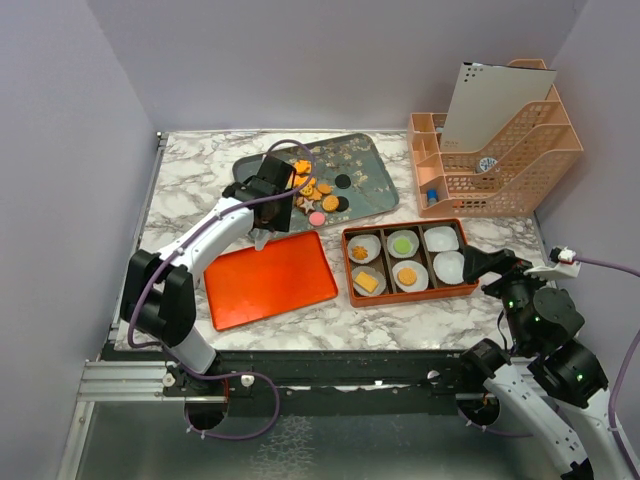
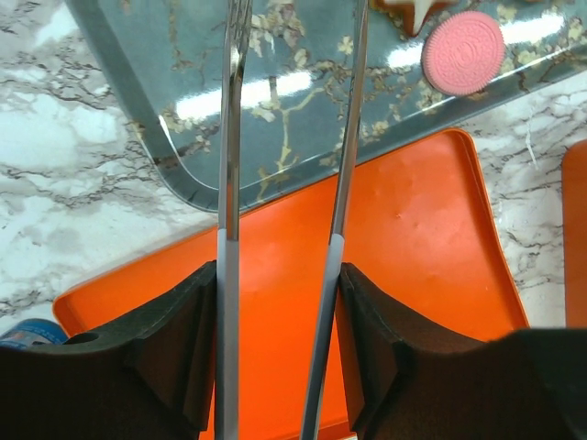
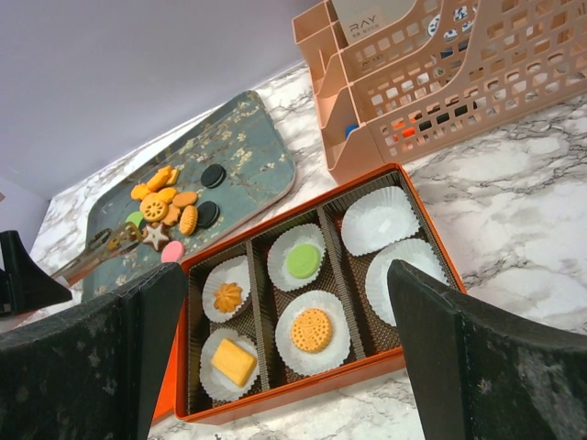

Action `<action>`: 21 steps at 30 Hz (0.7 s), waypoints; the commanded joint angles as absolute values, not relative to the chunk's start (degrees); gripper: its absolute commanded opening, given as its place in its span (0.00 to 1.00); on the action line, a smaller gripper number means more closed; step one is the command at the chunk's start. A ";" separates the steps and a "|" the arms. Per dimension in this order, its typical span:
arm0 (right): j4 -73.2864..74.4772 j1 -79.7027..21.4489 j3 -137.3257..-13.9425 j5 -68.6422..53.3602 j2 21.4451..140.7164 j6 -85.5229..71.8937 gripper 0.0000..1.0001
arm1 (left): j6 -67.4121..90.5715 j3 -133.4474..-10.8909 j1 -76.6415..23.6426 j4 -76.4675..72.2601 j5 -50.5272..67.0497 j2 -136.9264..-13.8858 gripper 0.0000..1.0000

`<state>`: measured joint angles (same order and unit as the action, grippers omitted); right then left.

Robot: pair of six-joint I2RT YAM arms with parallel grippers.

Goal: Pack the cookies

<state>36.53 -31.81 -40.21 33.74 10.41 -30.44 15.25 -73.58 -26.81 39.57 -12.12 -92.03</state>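
From the top camera I see the marble table (image 1: 180, 200), white with grey veins. A peach lattice organizer (image 1: 510, 160) stands at 2 o'clock. A grey-blue tray (image 1: 370, 160) printed with blossom branches lies at 12, a flat glossy orange lid (image 1: 270, 280) at 8, and an orange box (image 1: 347, 266) at 4.

The cookies (image 1: 318, 190) sit in two places: a loose heap on the tray, left of its middle, and four singles in the box. Several are flat discs lying face up, so I can give them no heading, and the heap is about as wide as it is long. Most are orange. Two black discs (image 3: 213, 175) lie at the heap's 3 o'clock edge, and a pale star (image 3: 156, 236) and a pink cookie (image 2: 463, 53) at its 6 o'clock edge. The pink cookie is round with an embossed face and lies just inside the tray's rim.

The box has three columns, each with two pleated white paper cups (image 3: 378, 218). The left column holds an orange flower cookie (image 3: 227, 296) and a yellow square (image 3: 232, 360). The middle column holds a green disc (image 3: 303, 261) and a dotted orange round (image 3: 312, 330).

The left gripper (image 2: 280, 348) clamps thin shiny metal tongs (image 2: 229, 165). Their long axis runs straight out toward 12 in the wrist view, across the lid and over the tray's rim. The tips end near the star, and I cannot tell whether they touch it. The right gripper (image 3: 284, 275) stands wide, at 4 o'clock beyond the box.
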 commanded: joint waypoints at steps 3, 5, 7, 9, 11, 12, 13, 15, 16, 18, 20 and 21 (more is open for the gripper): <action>36.38 -31.65 -39.46 33.31 9.45 -30.06 1.00 | 16.44 -75.23 -25.84 39.43 -14.54 -89.79 0.53; 36.34 -31.71 -39.48 33.31 9.36 -30.06 1.00 | 16.77 -75.57 -25.84 39.34 -13.01 -89.87 0.53; 36.36 -31.68 -39.43 33.31 9.24 -30.04 1.00 | 16.95 -75.52 -25.84 39.25 -11.84 -89.94 0.53; 36.33 -31.67 -39.36 33.31 9.14 -30.04 1.00 | 17.21 -75.01 -25.91 39.07 -10.89 -89.78 0.53; 36.29 -31.71 -39.29 33.31 9.08 -30.06 1.00 | 17.34 -74.32 -26.08 38.78 -9.08 -89.39 0.53; 36.29 -31.70 -39.29 33.31 9.13 -30.06 1.00 | 17.58 -74.01 -26.35 38.54 -8.45 -88.93 0.53; 36.25 -31.68 -39.29 33.31 9.14 -30.06 1.00 | 17.92 -73.66 -26.75 38.42 -8.21 -88.38 0.53; 36.30 -31.72 -39.29 33.31 9.23 -30.06 1.00 | 18.85 -73.17 -27.70 38.09 -8.32 -87.02 0.53; 36.30 -31.73 -39.29 33.31 9.23 -30.06 1.00 | 19.39 -72.94 -28.22 37.93 -8.47 -86.34 0.53; 36.29 -31.71 -39.29 33.31 9.23 -30.06 1.00 | 20.42 -72.69 -29.35 37.67 -9.09 -85.36 0.53; 36.30 -31.66 -39.33 33.31 9.23 -30.06 1.00 | 21.17 -72.69 -30.87 37.62 -10.38 -85.06 0.53; 36.28 -31.71 -39.29 33.31 9.23 -30.06 1.00 | 21.48 -72.76 -31.65 37.67 -11.44 -85.20 0.53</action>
